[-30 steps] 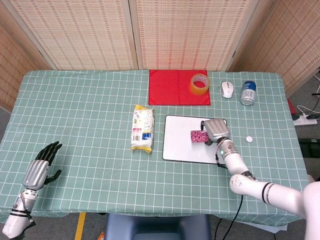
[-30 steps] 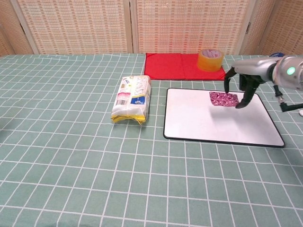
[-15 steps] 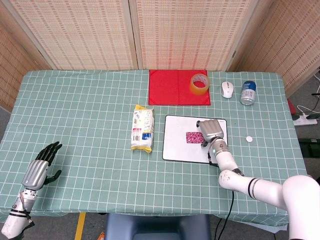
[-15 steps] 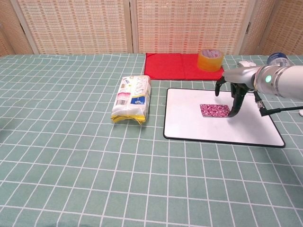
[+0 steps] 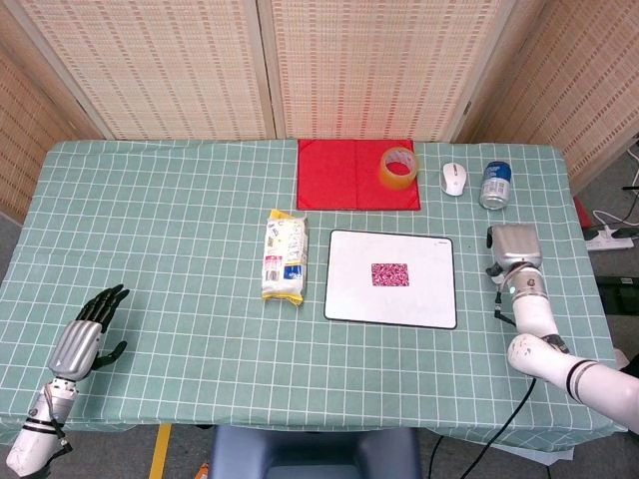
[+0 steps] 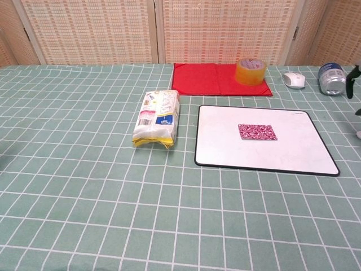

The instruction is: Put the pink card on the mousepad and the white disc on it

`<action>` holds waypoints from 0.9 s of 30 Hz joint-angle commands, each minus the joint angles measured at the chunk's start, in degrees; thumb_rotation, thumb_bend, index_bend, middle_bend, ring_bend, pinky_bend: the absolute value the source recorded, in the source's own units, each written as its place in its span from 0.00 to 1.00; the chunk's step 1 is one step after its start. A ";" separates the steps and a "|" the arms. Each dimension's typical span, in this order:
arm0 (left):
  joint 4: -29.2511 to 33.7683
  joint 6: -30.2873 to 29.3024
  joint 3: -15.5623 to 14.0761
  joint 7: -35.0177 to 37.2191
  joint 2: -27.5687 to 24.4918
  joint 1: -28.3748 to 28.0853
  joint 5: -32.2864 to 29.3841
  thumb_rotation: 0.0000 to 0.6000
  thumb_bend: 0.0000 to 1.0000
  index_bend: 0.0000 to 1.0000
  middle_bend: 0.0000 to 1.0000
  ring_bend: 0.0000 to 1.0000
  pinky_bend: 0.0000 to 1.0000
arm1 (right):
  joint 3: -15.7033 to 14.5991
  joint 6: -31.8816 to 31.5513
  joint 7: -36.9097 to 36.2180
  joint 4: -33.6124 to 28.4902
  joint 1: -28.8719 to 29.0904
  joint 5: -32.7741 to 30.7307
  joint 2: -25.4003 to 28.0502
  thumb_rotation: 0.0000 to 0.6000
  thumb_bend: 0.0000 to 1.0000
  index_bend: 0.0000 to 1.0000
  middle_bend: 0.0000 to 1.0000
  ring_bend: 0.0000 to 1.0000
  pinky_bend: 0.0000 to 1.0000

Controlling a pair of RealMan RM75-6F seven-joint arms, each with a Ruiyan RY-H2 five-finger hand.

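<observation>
The pink patterned card (image 5: 389,273) (image 6: 257,131) lies flat near the middle of the white, black-edged mousepad (image 5: 349,294) (image 6: 225,149). Nothing touches it. My right hand (image 5: 513,247) hovers off the mousepad's right side, back up, over the spot where the white disc lay. The hand partly hides the disc in the head view. Only two dark fingertips show at the chest view's right edge. Nothing is visible in this hand. My left hand (image 5: 84,337) hovers at the table's front left with its fingers spread, holding nothing.
A snack packet (image 5: 285,256) (image 6: 158,117) lies left of the mousepad. Behind it sit a red mat (image 5: 344,175) with a tape roll (image 5: 398,167), a white mouse (image 5: 453,178) and a can (image 5: 496,185). Green checked cloth covers the table.
My right hand slid the card left to the mousepad's middle, let go of it, then swung right, off the pad, to the disc's spot. The left hand barely shifted.
</observation>
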State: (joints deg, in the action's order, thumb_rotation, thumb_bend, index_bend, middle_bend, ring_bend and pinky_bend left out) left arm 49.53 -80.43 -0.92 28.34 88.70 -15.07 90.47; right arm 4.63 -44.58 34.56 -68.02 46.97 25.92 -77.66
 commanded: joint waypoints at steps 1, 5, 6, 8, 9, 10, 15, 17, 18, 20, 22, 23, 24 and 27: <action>0.07 0.20 -0.14 -0.19 0.02 -0.07 0.09 1.00 0.28 0.00 0.00 0.00 0.13 | -1.41 6.03 -4.79 9.89 -2.83 1.59 -3.90 1.00 0.18 0.50 1.00 1.00 1.00; 0.16 0.28 -0.05 -0.12 -0.07 -0.01 -0.11 1.00 0.28 0.00 0.00 0.00 0.13 | -0.93 8.80 -7.89 15.16 -3.78 4.19 -6.63 1.00 0.19 0.48 1.00 1.00 1.00; 0.15 0.34 -0.02 -0.01 -0.08 -0.01 -0.17 1.00 0.28 0.00 0.00 0.00 0.13 | -0.85 9.37 -8.36 16.04 -3.92 4.58 -7.13 1.00 0.19 0.48 1.00 1.00 1.00; 0.10 0.56 -0.01 0.11 -0.09 -0.09 -0.22 1.00 0.28 0.00 0.00 0.00 0.13 | -0.62 10.85 -9.49 17.78 -4.21 5.28 -8.24 1.00 0.19 0.48 1.00 1.00 1.00; 0.09 0.66 -0.04 0.13 -0.10 -0.12 -0.21 1.00 0.28 0.00 0.00 0.00 0.13 | -0.51 11.46 -9.95 18.35 -4.30 5.58 -8.61 1.00 0.19 0.48 1.00 1.00 1.00; 0.08 0.75 -0.06 0.15 -0.11 -0.15 -0.21 1.00 0.28 0.00 0.00 0.00 0.13 | -0.47 11.96 -10.27 18.85 -4.38 5.93 -8.92 1.00 0.19 0.49 1.00 1.00 1.00; 0.26 0.71 -0.08 0.92 -0.18 -0.19 -0.15 1.00 0.28 0.00 0.00 0.00 0.13 | 0.07 13.03 -11.56 20.35 -4.53 7.52 -10.05 1.00 0.24 0.49 1.00 1.00 1.00; 0.22 0.65 -0.06 1.23 -0.23 -0.18 -0.16 1.00 0.28 0.00 0.00 0.00 0.13 | 0.44 12.81 -12.05 20.38 -4.60 8.17 -10.06 1.00 0.27 0.49 1.00 1.00 1.00; 0.21 0.60 -0.03 1.25 -0.22 -0.18 -0.16 1.00 0.28 0.00 0.00 0.00 0.13 | 0.52 12.71 -12.14 20.35 -4.65 8.42 -9.99 1.00 0.27 0.49 1.00 1.00 1.00; 0.06 0.56 -0.03 1.32 -0.19 -0.15 -0.18 1.00 0.28 0.00 0.00 0.00 0.13 | 0.70 12.45 -12.26 20.17 -4.75 8.84 -9.76 1.00 0.28 0.49 1.00 1.00 1.00; 0.04 0.59 -0.03 1.29 -0.18 -0.17 -0.17 1.00 0.28 0.00 0.00 0.00 0.13 | 0.87 12.39 -12.40 19.96 -4.85 9.07 -9.53 1.00 0.29 0.49 1.00 1.00 1.00; 0.02 0.61 -0.05 1.29 -0.17 -0.18 -0.16 1.00 0.28 0.00 0.00 0.00 0.13 | 0.95 12.38 -12.46 19.81 -4.90 9.22 -9.40 1.00 0.29 0.49 1.00 1.00 1.00; 0.02 0.61 -0.06 1.31 -0.17 -0.18 -0.15 1.00 0.28 0.00 0.00 0.00 0.13 | 0.98 12.42 -12.48 19.75 -4.94 9.28 -9.35 1.00 0.29 0.49 1.00 1.00 1.00; -0.05 0.64 -0.07 1.28 -0.15 -0.22 -0.13 1.00 0.28 0.00 0.00 0.00 0.13 | 0.92 12.97 -12.33 19.75 -4.97 9.27 -9.37 1.00 0.29 0.49 1.00 1.00 1.00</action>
State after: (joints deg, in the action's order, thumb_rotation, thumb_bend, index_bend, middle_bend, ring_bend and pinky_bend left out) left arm 49.48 -79.79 -0.99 29.62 88.55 -15.29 90.36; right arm 5.57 -31.70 22.17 -48.30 42.01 35.19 -87.00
